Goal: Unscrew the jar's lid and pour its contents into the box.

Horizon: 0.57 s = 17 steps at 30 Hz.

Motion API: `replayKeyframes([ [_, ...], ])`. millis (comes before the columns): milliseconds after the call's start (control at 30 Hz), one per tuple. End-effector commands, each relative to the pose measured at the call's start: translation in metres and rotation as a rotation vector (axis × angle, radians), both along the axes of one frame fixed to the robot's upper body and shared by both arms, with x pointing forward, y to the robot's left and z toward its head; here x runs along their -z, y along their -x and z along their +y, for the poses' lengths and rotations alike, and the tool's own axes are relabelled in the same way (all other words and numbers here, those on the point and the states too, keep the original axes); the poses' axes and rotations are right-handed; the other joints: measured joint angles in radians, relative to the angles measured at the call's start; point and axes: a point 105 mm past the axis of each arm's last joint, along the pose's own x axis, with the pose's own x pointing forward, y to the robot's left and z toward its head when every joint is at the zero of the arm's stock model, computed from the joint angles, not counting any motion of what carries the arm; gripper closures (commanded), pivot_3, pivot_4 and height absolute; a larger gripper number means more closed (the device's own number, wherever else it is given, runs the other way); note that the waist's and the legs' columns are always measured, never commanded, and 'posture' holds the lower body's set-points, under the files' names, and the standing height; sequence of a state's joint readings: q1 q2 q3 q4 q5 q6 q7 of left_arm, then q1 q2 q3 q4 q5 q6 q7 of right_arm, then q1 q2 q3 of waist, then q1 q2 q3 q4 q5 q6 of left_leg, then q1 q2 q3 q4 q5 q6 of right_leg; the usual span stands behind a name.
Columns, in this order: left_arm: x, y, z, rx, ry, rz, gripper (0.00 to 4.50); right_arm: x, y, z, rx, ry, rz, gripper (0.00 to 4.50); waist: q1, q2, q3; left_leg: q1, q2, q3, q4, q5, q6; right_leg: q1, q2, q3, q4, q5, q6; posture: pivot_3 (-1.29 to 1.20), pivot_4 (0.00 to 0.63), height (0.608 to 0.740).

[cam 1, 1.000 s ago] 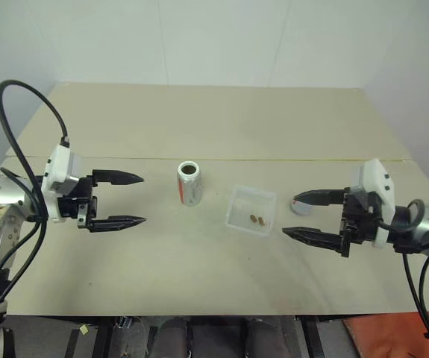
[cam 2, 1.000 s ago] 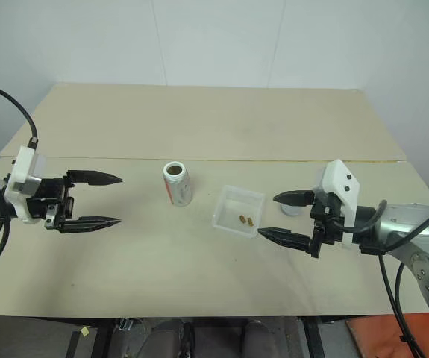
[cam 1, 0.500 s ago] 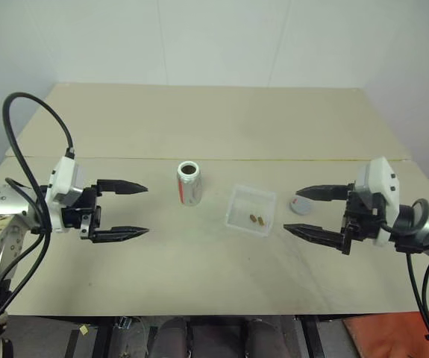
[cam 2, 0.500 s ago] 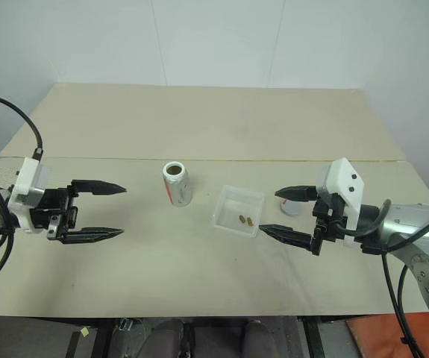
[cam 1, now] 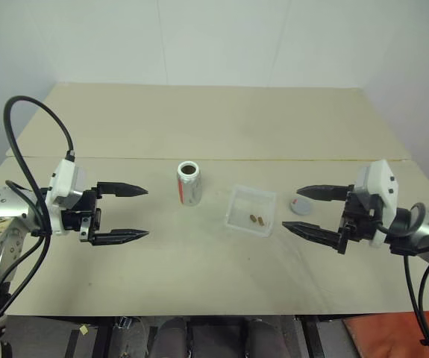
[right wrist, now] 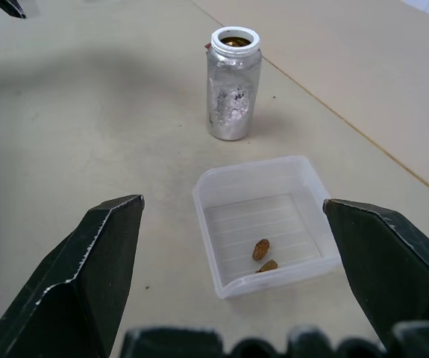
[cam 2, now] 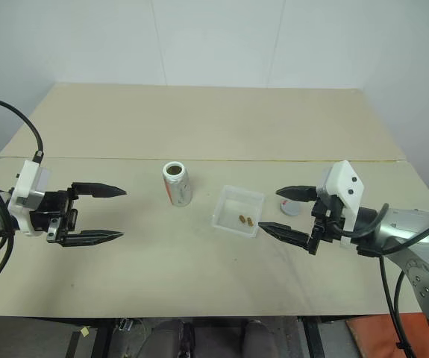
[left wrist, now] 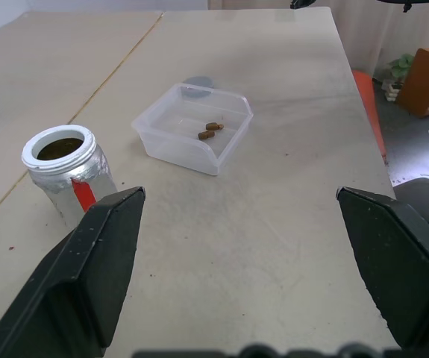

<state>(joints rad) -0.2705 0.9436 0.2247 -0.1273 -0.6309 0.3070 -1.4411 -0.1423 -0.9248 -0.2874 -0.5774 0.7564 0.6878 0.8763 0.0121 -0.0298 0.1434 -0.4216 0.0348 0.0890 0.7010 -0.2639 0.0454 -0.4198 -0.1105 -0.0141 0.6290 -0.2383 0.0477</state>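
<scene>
Since the earlier frame the left gripper (cam 1: 132,212) has sunk slightly; the right gripper (cam 1: 304,209) hardly shifted. Both stand wide and empty. The open jar (cam 1: 189,183) stands upright between them, nearer the left; the two brown pieces (cam 1: 257,219) lie in the box (cam 1: 238,209), the lid (cam 1: 300,206) beside it.

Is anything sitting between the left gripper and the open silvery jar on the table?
Nothing visible. The left gripper, open, points toward the small silvery jar with the white rim, with only bare beige table between them. The clear plastic box and the round grey lid lie on the jar's far side.
</scene>
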Motion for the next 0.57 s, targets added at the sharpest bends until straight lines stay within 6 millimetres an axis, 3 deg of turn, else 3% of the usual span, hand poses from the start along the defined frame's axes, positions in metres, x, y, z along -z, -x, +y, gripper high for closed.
replayKeyframes([
  [33,-0.0113,0.0032,-0.0022,0.021,-0.009,-0.053,0.02,-0.0094,0.0014,-0.0002,-0.023,0.024,-0.078,0.0,0.0,0.0,0.0,0.0,0.0,0.0,0.0,0.0,0.0,0.0,0.0,0.0,0.0,0.0,0.0,0.0,0.15,0.74],
  [567,-0.0056,0.0068,-0.0084,0.019,0.012,-0.041,0.02,-0.0122,0.0019,-0.0061,-0.039,0.035,-0.053,0.0,0.0,0.0,0.0,0.0,0.0,0.0,0.0,0.0,0.0,0.0,0.0,0.0,0.0,0.0,0.0,0.0,0.15,0.74],
])
